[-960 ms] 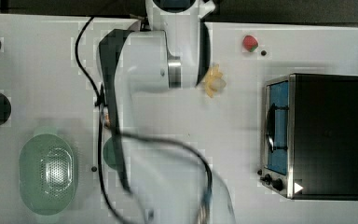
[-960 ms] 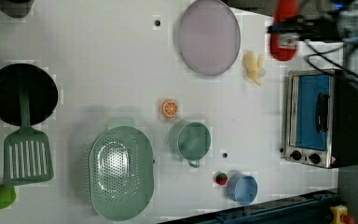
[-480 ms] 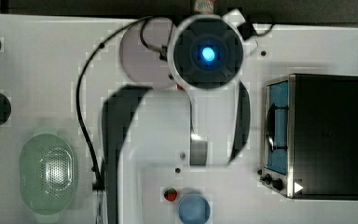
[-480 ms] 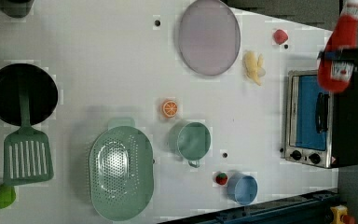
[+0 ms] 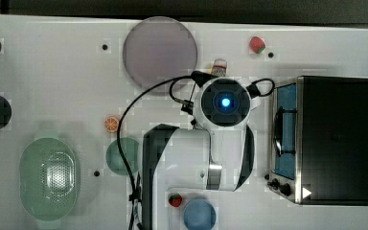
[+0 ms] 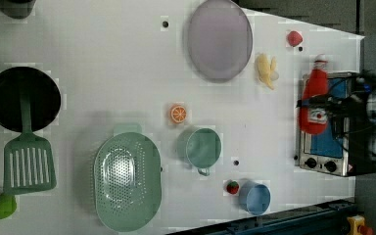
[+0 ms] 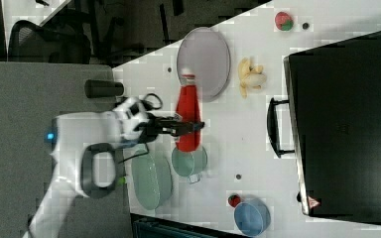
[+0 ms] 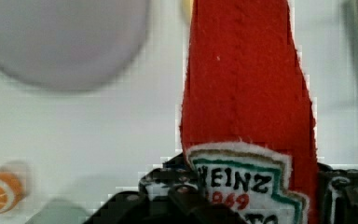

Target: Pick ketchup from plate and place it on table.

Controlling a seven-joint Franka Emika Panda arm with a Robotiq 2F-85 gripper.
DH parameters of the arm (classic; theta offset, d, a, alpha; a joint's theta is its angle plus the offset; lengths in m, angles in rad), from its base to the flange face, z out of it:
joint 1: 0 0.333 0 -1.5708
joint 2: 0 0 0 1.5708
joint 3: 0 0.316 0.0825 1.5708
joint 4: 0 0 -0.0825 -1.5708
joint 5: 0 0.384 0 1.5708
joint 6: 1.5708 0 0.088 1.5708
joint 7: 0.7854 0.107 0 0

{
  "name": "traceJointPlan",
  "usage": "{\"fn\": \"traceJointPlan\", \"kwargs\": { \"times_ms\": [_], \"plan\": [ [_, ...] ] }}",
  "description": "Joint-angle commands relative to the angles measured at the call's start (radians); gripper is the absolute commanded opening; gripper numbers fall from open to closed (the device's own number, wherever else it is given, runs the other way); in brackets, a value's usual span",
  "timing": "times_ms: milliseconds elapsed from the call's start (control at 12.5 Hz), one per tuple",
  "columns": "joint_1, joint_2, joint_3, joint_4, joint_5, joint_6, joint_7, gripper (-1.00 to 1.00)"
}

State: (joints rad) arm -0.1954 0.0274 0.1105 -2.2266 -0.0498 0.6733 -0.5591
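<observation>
Right view: the ketchup (image 7: 188, 119) is seen clamped at its lower body by the gripper (image 7: 191, 127), the dark fingers closed across the label region; the bottle is carried clear of the plate (image 7: 203, 62), which lies bare. Its long axis is seen running from the white cap, toward the plate, to the broad base, toward the green cup (image 7: 188, 161); the gripper crosses that axis roughly at right angles. In the left view the ketchup (image 6: 314, 100) is seen against the toaster oven (image 6: 330, 147), held by the gripper (image 6: 323, 104) from the left view's right; this overlap is judged to come from height rather than contact. In the wrist view the red body and white label (image 8: 247, 186) are shown tight between the gripper parts, with the tabletop (image 8: 98, 126) beyond and the plate (image 8: 60, 42) off to one side. In the top view only the cap (image 5: 219, 66) is seen past the arm, just beside the plate (image 5: 160, 50); bare tabletop (image 5: 220, 43) is judged to lie beneath, so the placing is judged to turn on a descent along the gripper's approach line, base or side first being impossible to tell.
</observation>
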Motion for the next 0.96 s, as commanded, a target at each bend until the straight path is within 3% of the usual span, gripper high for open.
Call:
{"fn": "traceJointPlan", "kwargs": {
  "times_ms": [80, 560, 800, 880, 960],
  "plan": [
    [0.005, 0.010, 0.004, -0.102, 0.011, 0.113, -0.022, 0.18],
    [0.005, 0.185, 0.007, -0.150, 0.011, 0.245, -0.021, 0.23],
    [0.005, 0.218, 0.013, -0.149, 0.011, 0.306, -0.021, 0.86],
    [0.005, 0.204, 0.014, -0.146, 0.011, 0.303, -0.020, 1.00],
    [0.006, 0.183, 0.014, -0.146, 0.011, 0.295, -0.020, 1.00]
  ]
}}
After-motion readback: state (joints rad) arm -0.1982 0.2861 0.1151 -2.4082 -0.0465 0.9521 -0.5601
